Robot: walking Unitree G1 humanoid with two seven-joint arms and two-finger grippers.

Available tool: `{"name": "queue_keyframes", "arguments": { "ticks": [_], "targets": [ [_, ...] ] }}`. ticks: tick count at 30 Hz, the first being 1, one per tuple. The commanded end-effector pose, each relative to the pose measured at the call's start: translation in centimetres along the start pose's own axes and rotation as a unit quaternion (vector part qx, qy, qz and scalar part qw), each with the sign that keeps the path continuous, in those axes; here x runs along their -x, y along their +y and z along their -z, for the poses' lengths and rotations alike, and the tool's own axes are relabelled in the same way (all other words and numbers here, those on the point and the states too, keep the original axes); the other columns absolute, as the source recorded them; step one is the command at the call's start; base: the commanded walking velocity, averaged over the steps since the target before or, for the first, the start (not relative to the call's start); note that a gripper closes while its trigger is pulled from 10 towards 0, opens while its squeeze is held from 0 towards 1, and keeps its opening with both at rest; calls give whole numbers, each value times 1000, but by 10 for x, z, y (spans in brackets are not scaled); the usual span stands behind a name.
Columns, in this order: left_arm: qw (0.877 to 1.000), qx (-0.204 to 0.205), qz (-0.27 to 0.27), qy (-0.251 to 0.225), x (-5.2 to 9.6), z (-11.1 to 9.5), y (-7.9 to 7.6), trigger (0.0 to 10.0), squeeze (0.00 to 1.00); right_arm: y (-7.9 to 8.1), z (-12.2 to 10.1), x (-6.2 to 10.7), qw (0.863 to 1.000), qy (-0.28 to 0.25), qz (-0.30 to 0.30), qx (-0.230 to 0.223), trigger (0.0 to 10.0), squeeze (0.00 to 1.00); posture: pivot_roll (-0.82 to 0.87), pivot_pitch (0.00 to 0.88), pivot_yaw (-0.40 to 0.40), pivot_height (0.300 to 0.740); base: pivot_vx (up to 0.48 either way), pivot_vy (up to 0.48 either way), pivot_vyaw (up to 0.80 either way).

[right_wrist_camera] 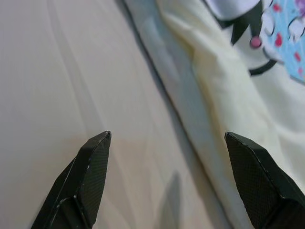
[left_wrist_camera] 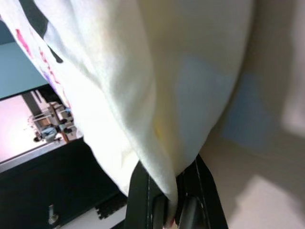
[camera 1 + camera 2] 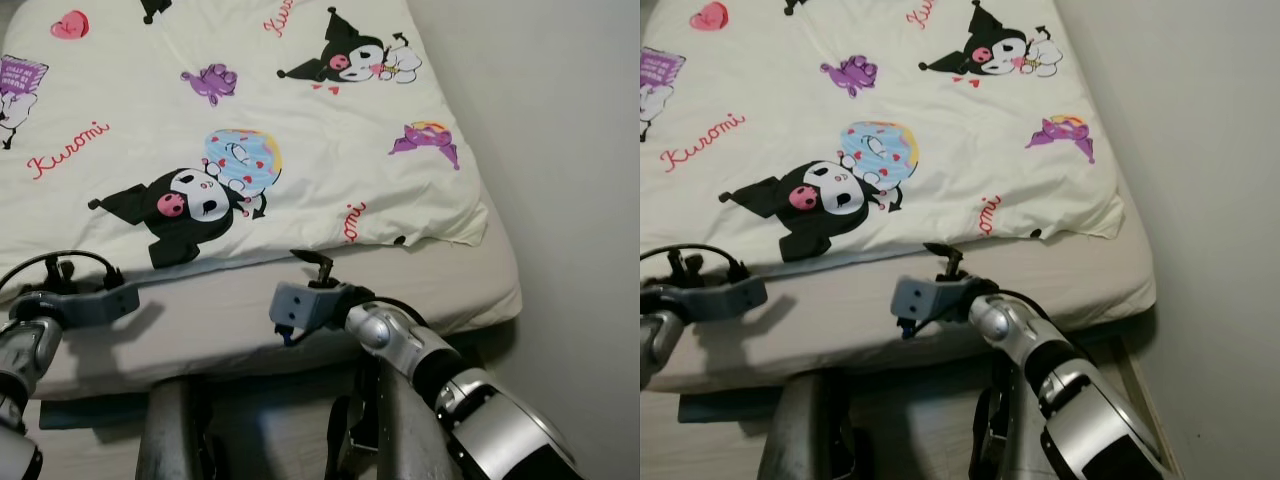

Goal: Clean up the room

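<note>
A cream duvet printed with cartoon figures and red lettering covers the bed, its near edge lying across the beige mattress sheet. My left gripper is at the bed's near left side, shut on a fold of the duvet's edge; the cloth hangs out from between its black fingers. My right gripper is open over the bare sheet, just short of the duvet's near edge, with nothing between its fingers. Its grey body hovers at the bed's front middle.
A pale wall runs close along the bed's right side. The mattress's front edge is right before my legs. The left wrist view also takes in dark furniture behind the cloth.
</note>
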State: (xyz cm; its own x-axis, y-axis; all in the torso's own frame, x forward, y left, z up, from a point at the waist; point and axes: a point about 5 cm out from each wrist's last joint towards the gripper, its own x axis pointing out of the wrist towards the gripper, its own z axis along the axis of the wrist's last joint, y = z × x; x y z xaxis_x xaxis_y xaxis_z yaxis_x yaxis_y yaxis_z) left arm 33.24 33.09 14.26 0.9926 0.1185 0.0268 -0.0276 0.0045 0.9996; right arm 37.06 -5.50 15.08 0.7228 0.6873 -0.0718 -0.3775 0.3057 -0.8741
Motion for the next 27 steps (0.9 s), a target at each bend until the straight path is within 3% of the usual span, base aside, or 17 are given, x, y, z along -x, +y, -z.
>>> {"name": "queue_keyframes", "arguments": {
  "ticks": [1, 9, 19, 20, 21, 27],
  "targets": [
    [999, 2, 35, -22, 9, -1, -15, 0, 0, 10, 3, 3, 1000, 1, -14, -9, 10000, 0, -90, 537, -57, 564, 0, 0, 0],
    [997, 2, 56, -56, 25, 5, -26, 0, 0, 5, 2, 3, 1000, 2, -12, -18, 10000, 0, -82, 527, -62, 564, 0, 0, 0],
    [989, 4, 112, -97, 39, 18, -20, 0, 0, -2, -1, 1, 1000, -9, -3, -22, 10000, 0, -72, 521, -59, 564, 0, 0, 0],
    [980, 11, 164, -113, 46, 22, -21, 0, 0, -2, -1, 1, 1000, -10, -2, -23, 10000, 0, -68, 518, -54, 564, 0, 0, 0],
    [976, 16, 183, -118, 49, 23, -22, 0, 0, -1, -1, 2, 1000, -10, -2, -23, 10000, 0, -64, 519, -53, 564, 0, 0, 0],
    [959, 21, 247, -141, 60, 24, -25, 0, 0, -2, 0, 2, 1000, -8, 0, -24, 10000, 0, -59, 518, -52, 564, 0, 0, 0]
  ]
}}
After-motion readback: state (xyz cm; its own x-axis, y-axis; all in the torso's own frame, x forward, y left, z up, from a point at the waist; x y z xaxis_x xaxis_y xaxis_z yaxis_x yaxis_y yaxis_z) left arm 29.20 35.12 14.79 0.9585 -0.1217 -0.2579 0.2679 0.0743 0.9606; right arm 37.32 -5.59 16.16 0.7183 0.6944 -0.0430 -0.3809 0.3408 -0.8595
